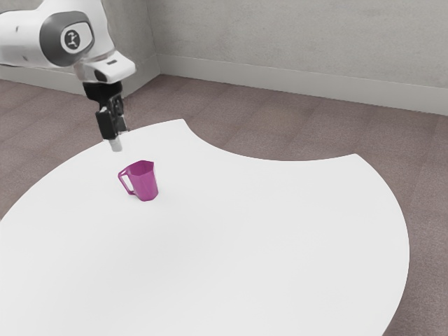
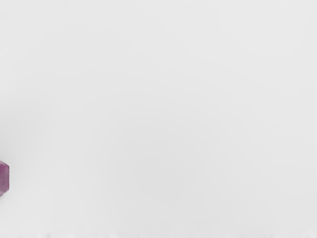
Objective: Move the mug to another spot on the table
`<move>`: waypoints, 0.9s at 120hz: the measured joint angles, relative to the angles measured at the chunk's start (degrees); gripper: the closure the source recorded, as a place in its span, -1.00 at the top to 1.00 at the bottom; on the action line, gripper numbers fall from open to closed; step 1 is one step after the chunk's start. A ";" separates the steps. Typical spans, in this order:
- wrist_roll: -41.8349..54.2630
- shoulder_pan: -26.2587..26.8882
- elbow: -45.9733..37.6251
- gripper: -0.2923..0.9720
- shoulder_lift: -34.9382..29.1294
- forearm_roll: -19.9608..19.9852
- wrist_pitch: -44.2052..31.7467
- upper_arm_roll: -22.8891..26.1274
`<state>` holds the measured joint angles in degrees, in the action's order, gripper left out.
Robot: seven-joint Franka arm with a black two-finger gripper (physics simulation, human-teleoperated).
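Near the pincer (image 1: 116, 145), mug (image 1: 139, 180) upright, not touching

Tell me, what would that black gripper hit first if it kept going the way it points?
Probably the bare white table, not the purple mug. The gripper points straight down, and the wrist view has plain tabletop ahead with the mug off to the side. Depth is hard to judge, though.

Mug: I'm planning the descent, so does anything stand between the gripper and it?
Nothing visible does. The gripper hangs above the white table, just up and to the exterior view's left of the magenta mug, apart from it, with only bare tabletop between them.
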<state>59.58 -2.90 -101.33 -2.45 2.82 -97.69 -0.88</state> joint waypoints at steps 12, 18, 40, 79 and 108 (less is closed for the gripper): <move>3.38 -6.61 -0.03 0.54 0.42 0.06 -0.76 -0.05; 5.01 -9.80 0.29 0.54 1.15 -0.10 -1.36 -0.20; 11.16 -18.89 2.22 0.54 6.59 0.03 -5.12 -0.28; 19.08 -13.73 9.00 0.54 16.77 2.55 -8.44 -0.26; 26.26 -17.69 13.12 0.54 26.13 12.75 -11.87 -0.26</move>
<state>85.84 -20.59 -88.22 23.68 15.56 -109.55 -1.15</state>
